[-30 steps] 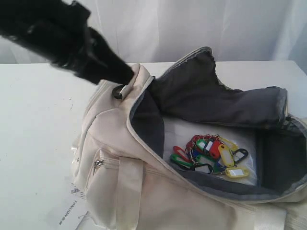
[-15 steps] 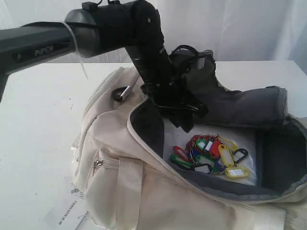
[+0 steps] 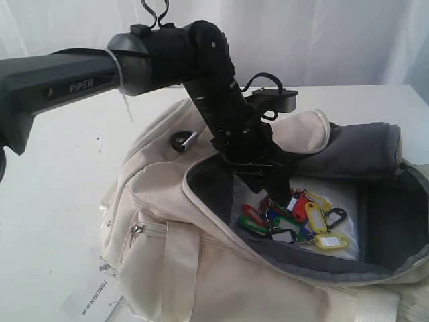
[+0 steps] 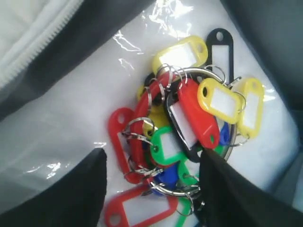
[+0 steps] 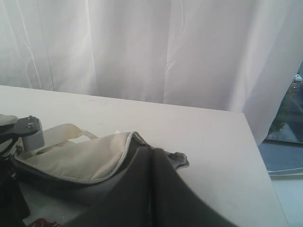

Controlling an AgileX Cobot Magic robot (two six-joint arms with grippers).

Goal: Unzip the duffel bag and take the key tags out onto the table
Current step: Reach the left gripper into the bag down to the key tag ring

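Step in hand: the duffel bag point(image 3: 167, 268) lies unzipped with its main opening gaping, so the unzipping looks done; the reach for the key tags point(image 3: 295, 218) is under way
Left pincer: the left gripper point(image 4: 151, 161) is down inside the bag, released, its dark fingers point(image 4: 71, 189) spread on either side of the bunch; whether they touch the tags cannot be told
Right pincer: the right gripper is out of sight in the exterior view, clenched, grasping nothing that shows
Key tags: a bunch in red, green, blue, yellow and black on rings, on the clear plastic sheet point(image 4: 57, 137) over the bag's floor, near the front wall of the opening
Next move: it likely calls for closing on the rings or a cluster of tags, then lifting clear of the bag's rim and out over the table point(image 3: 53, 168)
Surface: plain white tabletop; the bag sits toward its near edge, with a printed paper label point(image 3: 94, 295) beside the bag's near left corner
Room: white curtain point(image 5: 142, 47) behind the table's far edge
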